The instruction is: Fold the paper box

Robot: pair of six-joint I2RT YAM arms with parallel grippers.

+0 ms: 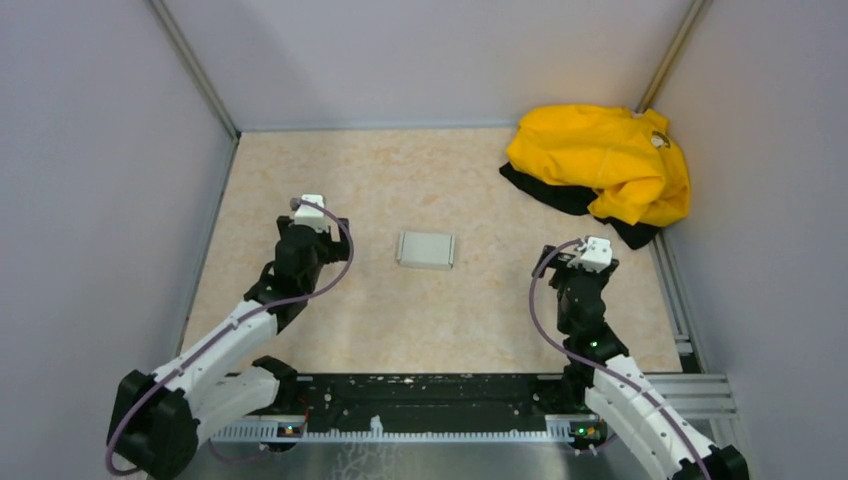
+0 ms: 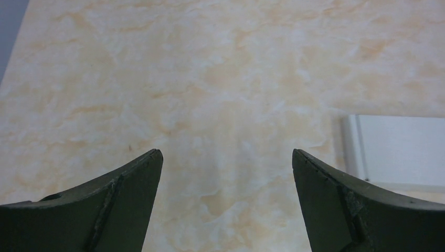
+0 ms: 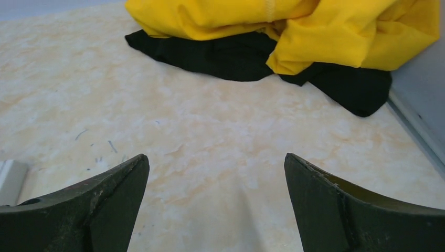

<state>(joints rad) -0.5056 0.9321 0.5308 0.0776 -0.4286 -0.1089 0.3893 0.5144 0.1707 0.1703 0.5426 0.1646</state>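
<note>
The marbled table (image 1: pixel 400 330) carried a yellow garment (image 1: pixel 600 160) heaped in its far right corner. The left gripper (image 2: pixel 225 153) and right gripper (image 3: pixel 216 156) each hung with fingers spread wide, holding nothing. Between them, mid-table, lay the paper box (image 1: pixel 426 250), a small flat rectangle, apart from both.

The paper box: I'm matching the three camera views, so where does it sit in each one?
Top external: the paper box lies near the centre of the picture.
Left wrist: the paper box is at the right edge, mid-height.
Right wrist: only a sliver of the paper box shows, at the left edge.
Shared landmark: the marbled beige tabletop under it in all three views.
</note>
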